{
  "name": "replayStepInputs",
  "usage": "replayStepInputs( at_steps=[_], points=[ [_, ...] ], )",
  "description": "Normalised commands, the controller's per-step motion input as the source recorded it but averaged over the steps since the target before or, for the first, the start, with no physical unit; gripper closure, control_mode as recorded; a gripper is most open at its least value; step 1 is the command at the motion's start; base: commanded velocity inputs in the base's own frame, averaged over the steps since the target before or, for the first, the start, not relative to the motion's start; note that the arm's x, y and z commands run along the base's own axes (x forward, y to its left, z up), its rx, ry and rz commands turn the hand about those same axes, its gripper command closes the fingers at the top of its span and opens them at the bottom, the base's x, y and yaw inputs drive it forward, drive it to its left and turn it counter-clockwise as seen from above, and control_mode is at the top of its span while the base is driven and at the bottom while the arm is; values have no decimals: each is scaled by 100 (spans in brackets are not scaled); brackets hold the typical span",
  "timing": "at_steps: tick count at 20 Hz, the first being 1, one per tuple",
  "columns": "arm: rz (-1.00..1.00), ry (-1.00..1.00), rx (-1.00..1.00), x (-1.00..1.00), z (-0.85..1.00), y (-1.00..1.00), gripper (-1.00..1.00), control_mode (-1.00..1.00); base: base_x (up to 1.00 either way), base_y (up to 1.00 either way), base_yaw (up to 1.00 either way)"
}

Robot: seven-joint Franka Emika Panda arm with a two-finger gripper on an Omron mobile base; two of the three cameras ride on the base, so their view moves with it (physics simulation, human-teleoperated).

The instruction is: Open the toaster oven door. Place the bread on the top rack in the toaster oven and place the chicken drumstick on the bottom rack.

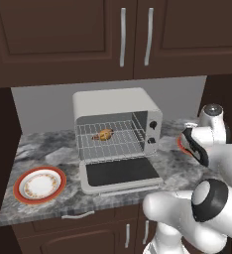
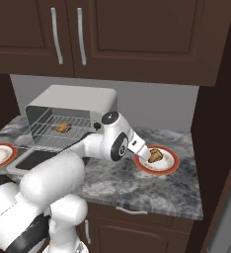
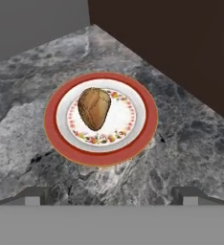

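The wide-open two-finger gripper (image 3: pixel 112 194) is being held empty above the brown chicken drumstick (image 3: pixel 94 108) on the red-rimmed plate (image 3: pixel 147 129), well apart from the off-white toaster oven (image 1: pixel 116 121). If approached off-centre, the rounded drumstick could be pushed aside.

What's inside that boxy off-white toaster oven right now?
Inside the boxy off-white toaster oven, one golden-brown food piece lies on a silver wire rack. Which rack is unclear.

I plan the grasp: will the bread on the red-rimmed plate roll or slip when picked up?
The bread looks rounded, egg-shaped: it may roll if nudged. Its cracked, matte crust probably grips well.
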Motion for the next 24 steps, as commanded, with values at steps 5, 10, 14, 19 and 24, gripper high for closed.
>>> replayStepInputs(
  at_steps=[5,10,14,19,24],
  points=[
    [-5,5,6,52,-10,-39,-100,-100,0,0,0],
    [-2,13,7,42,-16,-34,-100,-100,0,0,0],
    [0,16,16,34,-31,-25,-100,-100,0,0,0],
    [0,3,18,29,-24,-26,-100,-100,0,0,0],
    [0,0,14,29,-22,-18,-100,-100,0,0,0]
  ],
)
